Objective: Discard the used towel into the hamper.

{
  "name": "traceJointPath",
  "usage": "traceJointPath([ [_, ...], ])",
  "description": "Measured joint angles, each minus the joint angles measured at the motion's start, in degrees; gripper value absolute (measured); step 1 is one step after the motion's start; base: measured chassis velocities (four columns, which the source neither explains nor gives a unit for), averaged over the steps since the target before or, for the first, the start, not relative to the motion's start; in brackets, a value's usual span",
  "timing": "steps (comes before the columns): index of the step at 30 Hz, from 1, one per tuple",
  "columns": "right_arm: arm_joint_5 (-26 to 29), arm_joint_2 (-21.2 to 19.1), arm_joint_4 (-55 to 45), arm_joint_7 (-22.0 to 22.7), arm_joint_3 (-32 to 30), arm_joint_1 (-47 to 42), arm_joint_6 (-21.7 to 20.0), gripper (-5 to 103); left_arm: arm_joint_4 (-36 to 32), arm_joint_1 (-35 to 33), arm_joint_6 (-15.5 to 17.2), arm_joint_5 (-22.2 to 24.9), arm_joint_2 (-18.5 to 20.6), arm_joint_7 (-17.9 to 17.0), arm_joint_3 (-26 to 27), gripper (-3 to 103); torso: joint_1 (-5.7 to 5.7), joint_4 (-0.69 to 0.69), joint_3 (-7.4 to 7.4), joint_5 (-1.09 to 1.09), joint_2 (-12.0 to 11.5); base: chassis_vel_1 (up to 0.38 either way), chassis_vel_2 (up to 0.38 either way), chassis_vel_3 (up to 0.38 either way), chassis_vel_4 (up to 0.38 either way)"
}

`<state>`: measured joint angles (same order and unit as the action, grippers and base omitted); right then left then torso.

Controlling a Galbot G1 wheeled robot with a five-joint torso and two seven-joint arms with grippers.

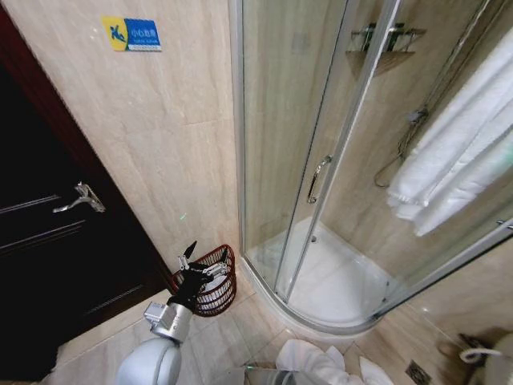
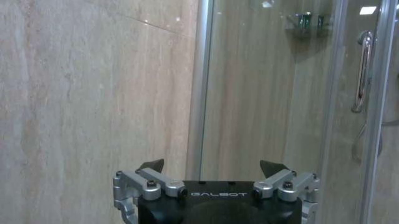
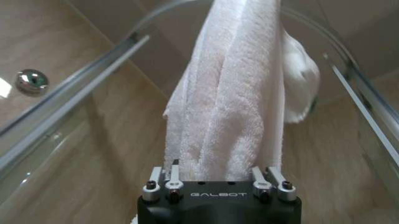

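The hamper (image 1: 218, 295), a small dark red-brown basket of thin bars, stands on the floor by the wall, beside the shower enclosure. My left gripper (image 1: 200, 260) hovers just over its rim, open and empty; the left wrist view has that left gripper (image 2: 212, 166) facing the tiled wall. A white towel (image 3: 231, 107) runs out from between the fingers of my right gripper (image 3: 215, 171), which is closing on it. In the head view the towel (image 1: 317, 362) hangs at the upper right.
A curved glass shower enclosure (image 1: 321, 176) with a white tray fills the middle and right. White towels (image 1: 457, 160) hang on a rail at the upper right. A dark door with a metal handle (image 1: 80, 198) is on the left. A floor drain (image 1: 417, 371) lies at the lower right.
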<state>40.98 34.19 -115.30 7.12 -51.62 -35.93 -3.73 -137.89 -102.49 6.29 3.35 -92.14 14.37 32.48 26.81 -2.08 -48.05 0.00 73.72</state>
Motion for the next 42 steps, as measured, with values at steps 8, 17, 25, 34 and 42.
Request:
traceJointPath([
  [8, -0.07, -0.84, -1.48, -0.04, -1.71, -2.56, 0.42, 18, 0.0, 0.0, 0.0, 0.0, 0.0, 0.0, 0.0, 100, 0.0, 0.0, 0.0, -0.01, 0.0, 0.0, 0.0, 0.0, 0.0],
  [17, 2.15, -0.89, -3.43, -1.22, -6.58, -9.05, 4.35, 12, 0.0, 0.0, 0.0, 0.0, 0.0, 0.0, 0.0, 100, 0.0, 0.01, 0.0, -0.01, 0.0, 0.0, 0.0, 0.0, 0.0],
  [25, 2.38, 2.42, -7.99, -1.05, -11.31, -17.89, 7.53, 12, 0.0, 0.0, 0.0, 0.0, 0.0, 0.0, 0.0, 100, -0.01, 0.0, 0.01, -0.02, 0.01, 0.0, 0.0, 0.0, 0.0],
  [34, 2.86, 6.32, -14.28, -1.66, -17.14, -26.21, 8.28, 12, 0.0, 0.0, 0.0, 0.0, 0.0, 0.0, 0.0, 100, -0.01, -0.01, 0.01, -0.03, 0.01, 0.0, 0.0, 0.0, 0.0],
  [42, 1.86, 14.19, -20.15, -4.01, -21.29, -36.73, 9.87, 12, 0.0, 0.0, 0.0, 0.0, -0.01, 0.0, 0.0, 100, -0.01, 0.01, 0.01, -0.01, 0.01, 0.0, 0.0, 0.0, 0.0],
])
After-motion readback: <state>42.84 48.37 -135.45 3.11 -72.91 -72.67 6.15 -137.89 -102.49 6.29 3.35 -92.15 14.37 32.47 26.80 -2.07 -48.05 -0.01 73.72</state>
